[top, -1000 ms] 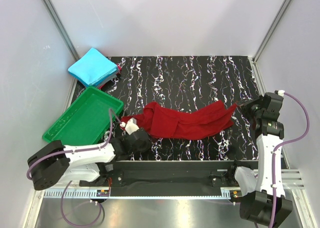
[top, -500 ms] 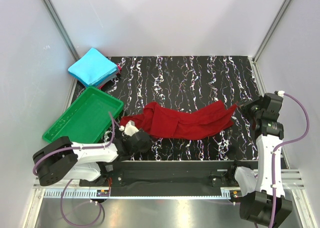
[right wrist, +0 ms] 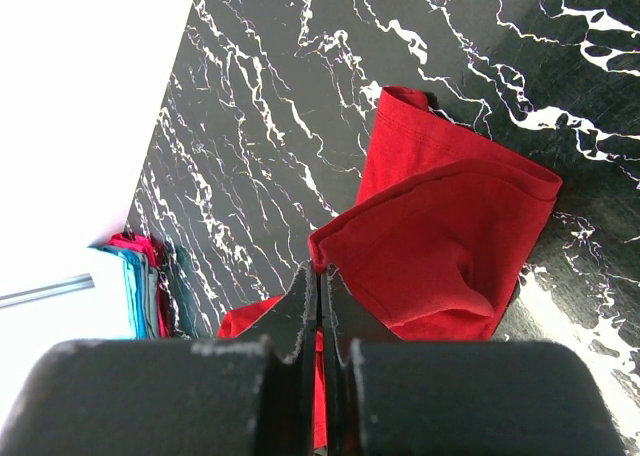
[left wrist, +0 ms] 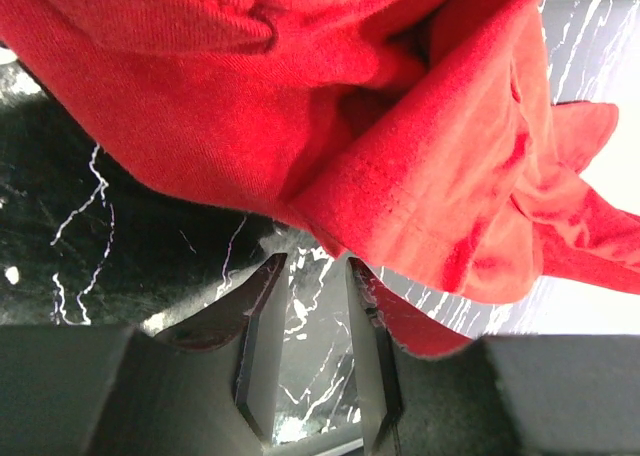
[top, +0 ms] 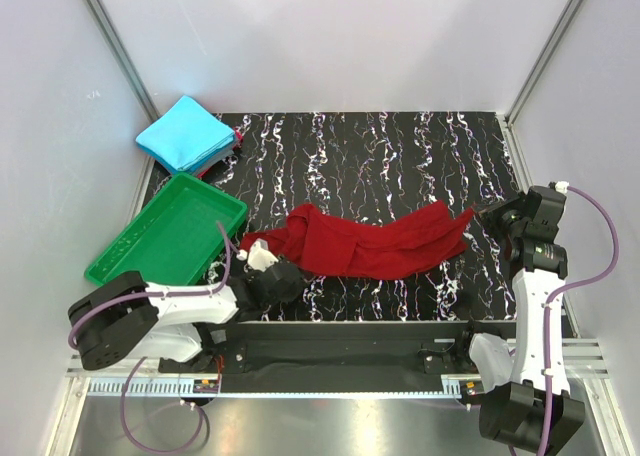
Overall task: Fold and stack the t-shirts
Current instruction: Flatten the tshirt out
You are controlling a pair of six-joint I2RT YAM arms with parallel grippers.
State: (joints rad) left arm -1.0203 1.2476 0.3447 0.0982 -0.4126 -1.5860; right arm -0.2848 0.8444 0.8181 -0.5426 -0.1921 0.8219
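Red shirt [top: 370, 244] is left unfolded on the desk [top: 380, 156]. It is bunched into a long rumpled strip that starts just beside the near right corner of the green tray [top: 165, 238] and runs away from the tray to the right.

Blue shirt [top: 183, 134] is seen folded to a flat square just beyond the far end of the tray. A sliver of red-pink cloth is visible under its edge on the side away from the tray wall. The same stack is caught small in the right wrist view [right wrist: 135, 291].

Left end effector [top: 258, 259] is positioned just right of the tray's near corner, at the shirt end nearest the tray. In the left wrist view the left end effector [left wrist: 312, 276] is shown with fingers [left wrist: 262, 316] held a little apart. Bare desk is seen through the gap and nothing is clamped. The red hem is seen just past the fingertips, and its reflection is seen on the outer side of one finger.

Right end effector [top: 478, 214] is found well apart from the tray, at the shirt end farthest from it. In the right wrist view the right end effector [right wrist: 320, 276] is shown with fingers pressed together, and a corner of the red shirt is pinched at the tips. The cloth is rumpled on the desk beyond them.
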